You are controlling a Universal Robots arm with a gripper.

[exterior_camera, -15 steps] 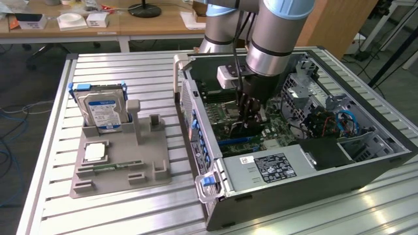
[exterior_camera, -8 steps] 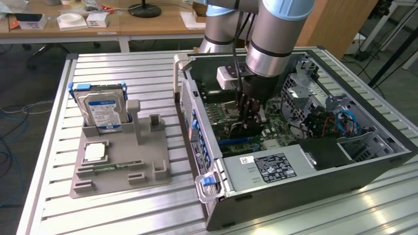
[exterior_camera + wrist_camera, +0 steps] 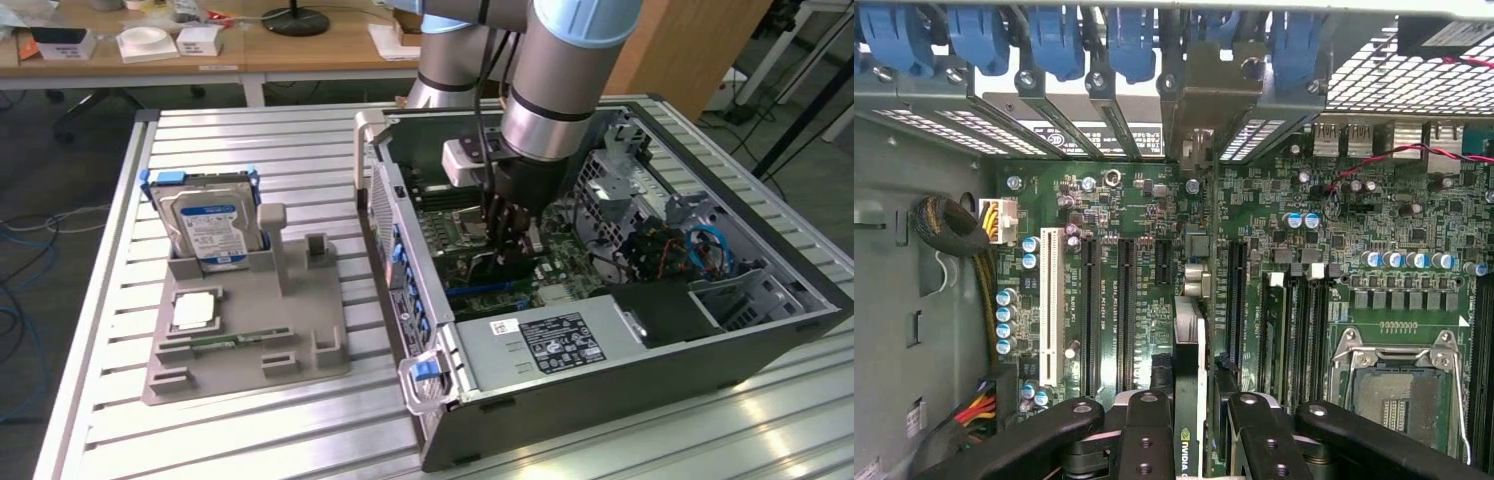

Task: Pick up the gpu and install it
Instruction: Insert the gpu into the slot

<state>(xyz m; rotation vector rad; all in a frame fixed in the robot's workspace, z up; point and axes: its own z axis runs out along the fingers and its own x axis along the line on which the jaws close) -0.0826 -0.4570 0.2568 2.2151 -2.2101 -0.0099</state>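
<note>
Black gpu (image 3: 1191, 400) edge-on, bracket toward case rear

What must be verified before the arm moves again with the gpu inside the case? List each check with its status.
1. Gpu gripped: ok. It stands edge-on between the jaws of the gripper.
2. Card parallel to the motherboard slots: ok. Its edge runs the same way as the black slots beside it.
3. Silver bracket at the rear slot openings: ok. It sits among the blue latches.
4. Card fully seated in its slot: cannot tell. The card hides its own lower edge.
5. Cable bundle clear of the card: ok. It lies by the case wall, apart from the card.
</note>
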